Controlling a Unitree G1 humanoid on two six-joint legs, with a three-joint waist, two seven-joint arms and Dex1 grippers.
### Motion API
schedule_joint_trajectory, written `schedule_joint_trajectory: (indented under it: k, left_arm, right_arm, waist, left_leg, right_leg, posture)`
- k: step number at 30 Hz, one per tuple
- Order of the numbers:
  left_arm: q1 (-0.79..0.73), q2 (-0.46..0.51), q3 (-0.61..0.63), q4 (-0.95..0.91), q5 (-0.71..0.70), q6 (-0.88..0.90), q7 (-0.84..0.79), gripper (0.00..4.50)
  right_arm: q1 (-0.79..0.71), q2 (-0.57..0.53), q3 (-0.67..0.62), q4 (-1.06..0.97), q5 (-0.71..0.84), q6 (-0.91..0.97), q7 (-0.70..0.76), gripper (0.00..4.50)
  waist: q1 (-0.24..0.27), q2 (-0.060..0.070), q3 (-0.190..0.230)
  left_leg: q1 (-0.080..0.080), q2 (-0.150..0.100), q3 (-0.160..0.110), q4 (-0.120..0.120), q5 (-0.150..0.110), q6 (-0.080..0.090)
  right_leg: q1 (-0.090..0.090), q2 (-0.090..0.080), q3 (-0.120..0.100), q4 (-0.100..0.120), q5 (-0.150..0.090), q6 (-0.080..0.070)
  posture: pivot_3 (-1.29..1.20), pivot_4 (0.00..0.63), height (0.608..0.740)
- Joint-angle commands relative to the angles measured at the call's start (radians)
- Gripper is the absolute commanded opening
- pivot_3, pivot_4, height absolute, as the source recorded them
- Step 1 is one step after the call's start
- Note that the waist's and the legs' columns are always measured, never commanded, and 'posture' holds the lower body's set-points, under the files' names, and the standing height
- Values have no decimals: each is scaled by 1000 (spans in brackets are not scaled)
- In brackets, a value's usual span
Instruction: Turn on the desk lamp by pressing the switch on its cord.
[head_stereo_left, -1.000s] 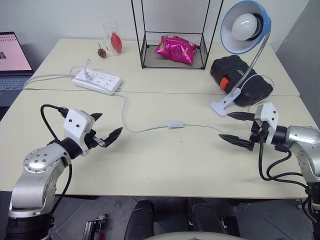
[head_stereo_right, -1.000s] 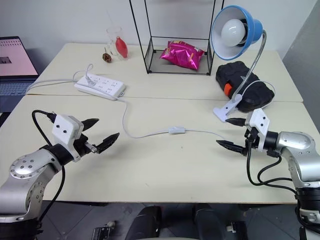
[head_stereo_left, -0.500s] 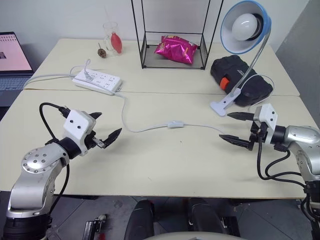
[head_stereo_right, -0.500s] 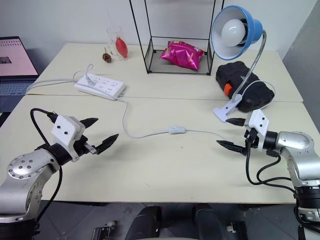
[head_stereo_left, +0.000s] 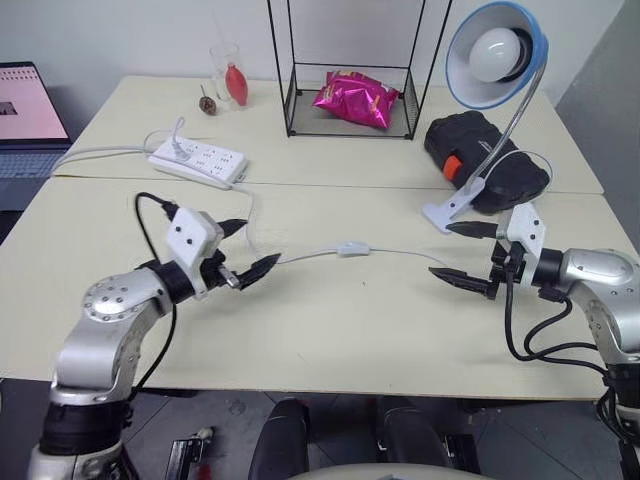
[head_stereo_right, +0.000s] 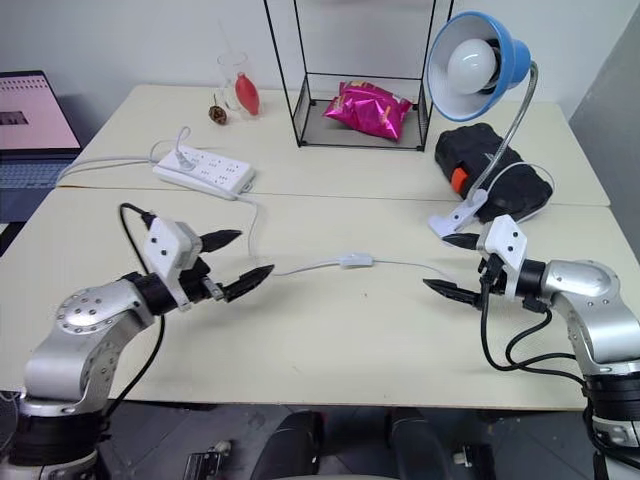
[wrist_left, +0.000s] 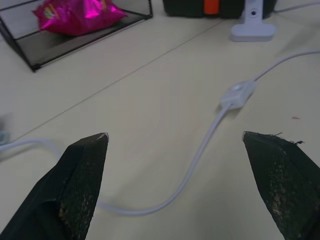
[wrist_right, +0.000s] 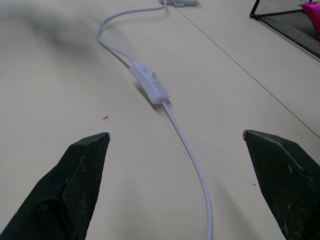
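- Centrally, the switch (head_stereo_left: 349, 248) lies flat on the beige worktop (head_stereo_left: 330, 330), roughly midway between the two claws and touched by neither
- the cord (head_stereo_left: 300, 256) runs from the switch leftward in a curve toward the power strip (head_stereo_left: 197, 162) at the far left, and rightward toward the lamp's white clamp base
- the desk lamp (head_stereo_left: 495, 55) stands at the far right, blue shade raised on its bent silver neck, bulb unlit, base just in front of a black case (head_stereo_left: 487, 160)
- the left claw (head_stereo_left: 248, 252) hovers left of the switch, fingers spread wide, holding nothing, with the cord passing just beside its tips
- the right claw (head_stereo_left: 458, 254) hovers right of the switch, near the clamp base, also spread wide and empty
- a wire frame (head_stereo_left: 345, 70) with a pink snack bag (head_stereo_left: 352, 98) inside stands at the far middle
- a glass (head_stereo_left: 226, 72) sits at the far left, and a laptop (head_stereo_left: 30, 110) shows at the left edge
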Motion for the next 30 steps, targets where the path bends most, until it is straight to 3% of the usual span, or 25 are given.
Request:
schedule_joint_trajectory:
  k: [1,7,17,25,30]
  left_arm:
    - [-96,-27,-67,79,-25,17,-64,4475]
    - [-288,-102,-167,305,-17,45,-158,4475]
    - [-493,-234,-259,686,66,-15,-250,4475]
    - [-533,-260,-284,760,104,10,-309,4475]
    - [-534,-265,-282,767,124,20,-318,3671]
  right_arm:
    - [7,-8,-30,-113,42,76,-43,4500]
    - [23,-30,-31,-240,73,210,-102,4500]
    - [85,-45,-69,-358,98,280,-163,4500]
    - [95,-51,-79,-398,113,304,-180,4500]
    - [92,-50,-75,-399,124,304,-189,4500]
  waist:
    - [0,0,0]
    - [0,0,0]
    - [-1,0,0]
    - [-2,0,0]
    - [-1,0,0]
  left_leg:
    - [0,0,0,0,0,0]
    - [0,0,0,1,0,0]
    - [-1,-1,-1,1,0,0]
    - [-1,-1,-1,1,0,0]
    - [-1,-1,-1,1,0,0]
  right_leg:
    - [0,0,0,0,0,0]
    - [0,1,0,0,0,1]
    - [0,1,0,0,0,1]
    - [0,1,0,0,-1,2]
    - [0,1,0,0,-1,2]
  posture:
    - [0,150,740]
    - [0,150,740]
    - [0,150,740]
    - [0,150,740]
    - [0,150,740]
